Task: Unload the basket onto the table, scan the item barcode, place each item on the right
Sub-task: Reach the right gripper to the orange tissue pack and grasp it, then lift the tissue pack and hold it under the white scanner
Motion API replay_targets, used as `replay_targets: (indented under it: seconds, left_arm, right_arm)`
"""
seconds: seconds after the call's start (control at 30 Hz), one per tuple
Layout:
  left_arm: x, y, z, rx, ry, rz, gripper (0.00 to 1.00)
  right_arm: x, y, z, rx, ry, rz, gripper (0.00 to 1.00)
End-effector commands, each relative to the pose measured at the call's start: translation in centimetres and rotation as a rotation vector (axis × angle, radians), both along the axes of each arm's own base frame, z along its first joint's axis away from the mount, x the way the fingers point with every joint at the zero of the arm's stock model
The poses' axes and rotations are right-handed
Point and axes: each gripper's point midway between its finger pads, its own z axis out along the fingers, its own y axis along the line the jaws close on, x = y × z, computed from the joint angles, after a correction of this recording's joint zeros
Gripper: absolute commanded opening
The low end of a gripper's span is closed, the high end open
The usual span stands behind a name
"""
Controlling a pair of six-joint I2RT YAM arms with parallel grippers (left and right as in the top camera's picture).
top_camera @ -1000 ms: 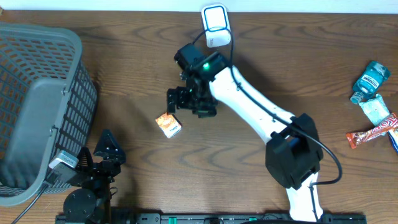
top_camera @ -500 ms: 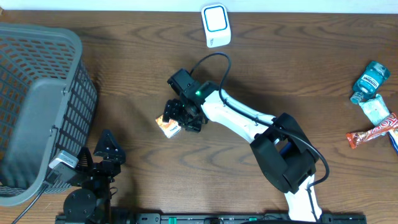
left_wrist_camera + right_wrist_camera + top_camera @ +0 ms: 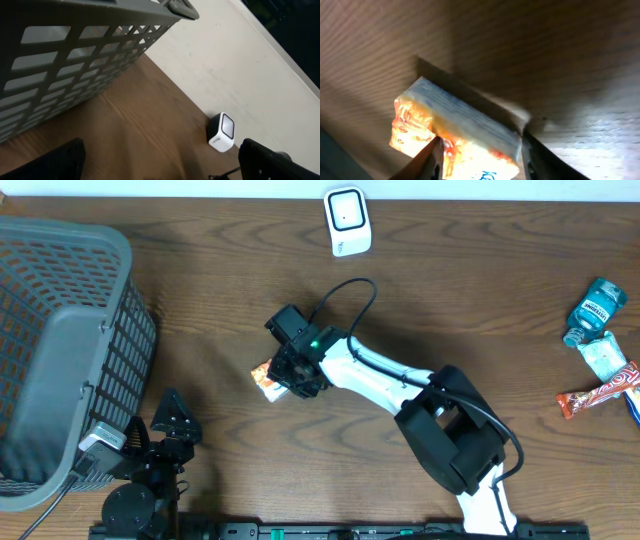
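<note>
After dropping from just above onto the packet (image 3: 455, 130), pinches it in the right gripper (image 3: 481, 156) for carrying to the scanner, with left gripper (image 3: 160, 162) spread wide.

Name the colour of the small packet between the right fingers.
The packet is orange and white, best seen in the right wrist view.

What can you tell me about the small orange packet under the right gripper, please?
The orange packet is a small, glossy wrapped block, orange and white with a pale striped face. It rests on the wooden table, left of centre, partly hidden by the right gripper. Its fingers flank both sides closely; whether they pinch it is unclear.
</note>
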Motion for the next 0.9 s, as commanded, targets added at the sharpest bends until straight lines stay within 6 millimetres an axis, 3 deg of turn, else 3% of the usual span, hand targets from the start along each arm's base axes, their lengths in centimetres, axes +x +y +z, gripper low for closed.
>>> replay_targets:
  seconds: [0.0, 0.07, 0.13, 0.3, 0.43, 0.63, 0.77, 0.87]
  left_arm:
    - [-0.1, 0.1, 0.1, -0.003, -0.008, 0.008, 0.98]
    - [-0.1, 0.1, 0.1, -0.003, -0.007, 0.008, 0.98]
    - [-0.1, 0.1, 0.1, -0.003, -0.007, 0.008, 0.98]
    - [-0.1, 0.1, 0.1, -0.003, -0.007, 0.008, 0.98]
    - [-0.1, 0.1, 0.1, -0.003, -0.008, 0.008, 0.98]
    - [-0.1, 0.1, 0.1, -0.003, -0.008, 0.008, 0.98]
    - [-0.1, 0.1, 0.1, -0.003, -0.007, 0.008, 0.98]
    - [-0.1, 0.1, 0.1, -0.003, -0.008, 0.008, 0.98]
  right_arm:
    - [-0.4, -0.1, -0.6, -0.032, -0.017, -0.018, 0.42]
    - [-0.6, 0.3, -0.6, -0.028, -0.02, -0.009, 0.43]
    - [-1.0, 0.6, -0.6, -0.026, -0.023, 0.001, 0.37]
    - [-1.1, 0.6, -0.7, -0.059, -0.065, 0.025, 0.01]
    - [-1.6, 0.8, -0.7, -0.052, -0.066, 0.099, 0.01]
    - [-3.4, 0.3, 0.2, 0.103, 0.126, 0.216, 0.01]
    - [-4.9, 0.3, 4.1, 0.423, 0.262, 0.408, 0.01]
    - [-4.7, -0.6, 7.2, 0.642, 0.291, 0.486, 0.01]
